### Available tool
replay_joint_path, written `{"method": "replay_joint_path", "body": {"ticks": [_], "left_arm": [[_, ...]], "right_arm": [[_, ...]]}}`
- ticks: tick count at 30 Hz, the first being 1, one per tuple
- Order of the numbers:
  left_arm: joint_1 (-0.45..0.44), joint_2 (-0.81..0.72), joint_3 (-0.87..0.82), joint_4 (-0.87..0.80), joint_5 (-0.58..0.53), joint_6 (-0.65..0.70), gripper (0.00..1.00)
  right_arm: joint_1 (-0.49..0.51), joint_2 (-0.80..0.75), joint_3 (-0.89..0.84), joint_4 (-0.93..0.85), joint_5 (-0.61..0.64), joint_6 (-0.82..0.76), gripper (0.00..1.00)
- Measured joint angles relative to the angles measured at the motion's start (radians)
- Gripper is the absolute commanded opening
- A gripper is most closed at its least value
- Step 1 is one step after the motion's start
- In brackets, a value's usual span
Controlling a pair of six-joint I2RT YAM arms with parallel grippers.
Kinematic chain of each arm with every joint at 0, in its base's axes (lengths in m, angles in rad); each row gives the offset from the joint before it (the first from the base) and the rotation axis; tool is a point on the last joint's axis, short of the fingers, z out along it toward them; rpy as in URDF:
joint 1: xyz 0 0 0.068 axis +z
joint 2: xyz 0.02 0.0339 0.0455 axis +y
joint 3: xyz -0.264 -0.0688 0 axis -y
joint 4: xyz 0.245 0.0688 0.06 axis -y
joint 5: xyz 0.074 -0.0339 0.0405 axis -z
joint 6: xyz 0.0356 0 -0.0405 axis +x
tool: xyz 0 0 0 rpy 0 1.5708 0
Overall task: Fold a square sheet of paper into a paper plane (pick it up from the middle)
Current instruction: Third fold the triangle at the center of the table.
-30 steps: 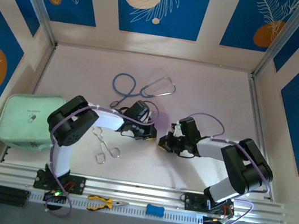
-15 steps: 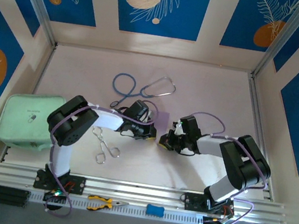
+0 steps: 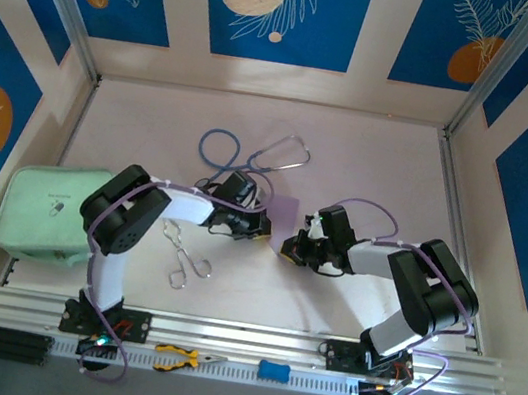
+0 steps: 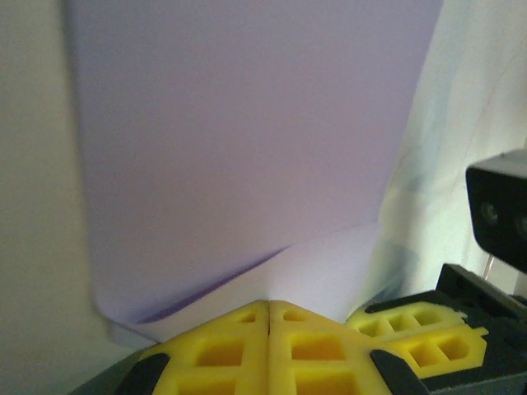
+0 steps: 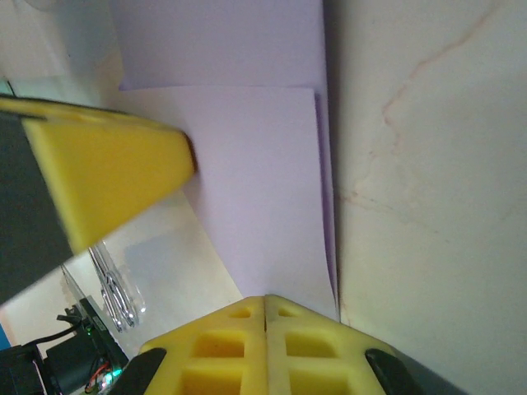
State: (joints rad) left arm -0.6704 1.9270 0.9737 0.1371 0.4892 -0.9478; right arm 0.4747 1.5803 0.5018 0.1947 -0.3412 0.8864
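Far to the left of the left claw, a mint-green pouch (image 3: 49, 207) lies at the edge of the table (image 3: 381, 166). Metal forceps (image 3: 183, 255) rest on the near side of the left arm, behind its claw, and a stethoscope (image 3: 251, 155) is looped just beyond the claw.

The left claw (image 3: 261, 229) is low over the table with its yellow fingers pressed together. In its wrist view the closed tips (image 4: 269, 306) meet the near edge of the square sheet of paper (image 4: 247, 148). There a pale flap curls up over the lilac surface, which stretches away ahead of the claw.

From above, the square sheet of paper (image 3: 284, 209) lies flat on the table between the two claws and a little beyond their tips.

The right claw (image 3: 288, 249) points towards the left one, just beside it, with its fingers pressed together too. In its wrist view the tips (image 5: 265, 303) touch the sheet's near corner, and a folded layer lies ahead of them. Whether either claw pinches the paper cannot be told.
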Motion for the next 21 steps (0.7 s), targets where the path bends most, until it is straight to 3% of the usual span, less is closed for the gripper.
{"method": "replay_joint_path", "body": {"ticks": [21], "left_arm": [[0.134, -0.033, 0.001, -0.081, -0.032, 0.046, 0.00]], "right_arm": [[0.006, 0.000, 0.011, -0.024, 0.000, -0.037, 0.00]]}}
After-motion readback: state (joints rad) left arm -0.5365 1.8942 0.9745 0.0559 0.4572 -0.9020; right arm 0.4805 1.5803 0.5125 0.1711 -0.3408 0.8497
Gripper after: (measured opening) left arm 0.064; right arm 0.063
